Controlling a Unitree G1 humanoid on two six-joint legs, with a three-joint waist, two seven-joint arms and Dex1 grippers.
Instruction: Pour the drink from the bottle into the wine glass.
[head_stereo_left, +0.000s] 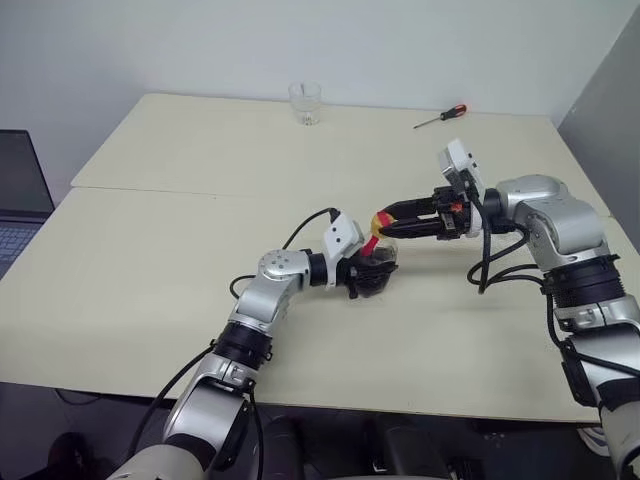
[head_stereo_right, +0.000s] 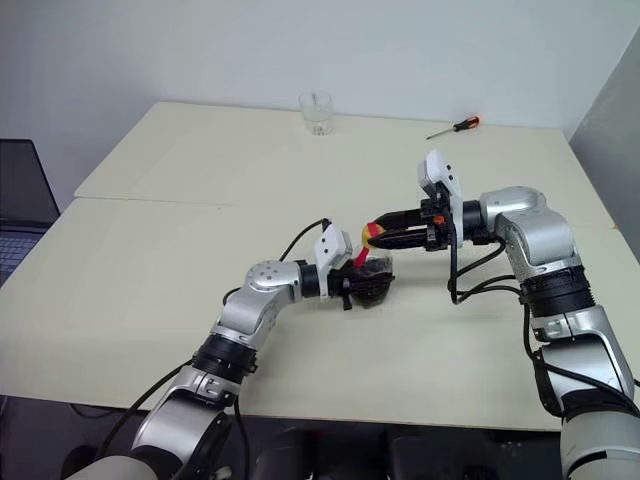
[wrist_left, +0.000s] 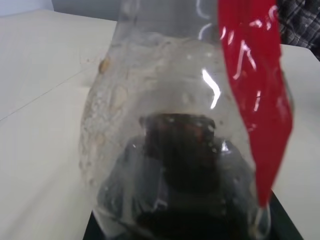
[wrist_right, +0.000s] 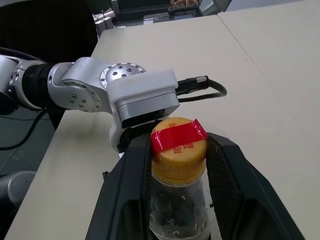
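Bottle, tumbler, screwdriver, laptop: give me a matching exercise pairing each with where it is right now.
Things:
1. bottle
2. tumbler
3. screwdriver
4. laptop

Places:
A. beside the table, at its left edge
B. far right of the table, lying flat
C. far edge of the table, near the middle, standing upright
D. mid-table, body held in the left hand, with the right hand's fingers either side of its cap

Pairs: 1-D, 2-C, 3-B, 4-A
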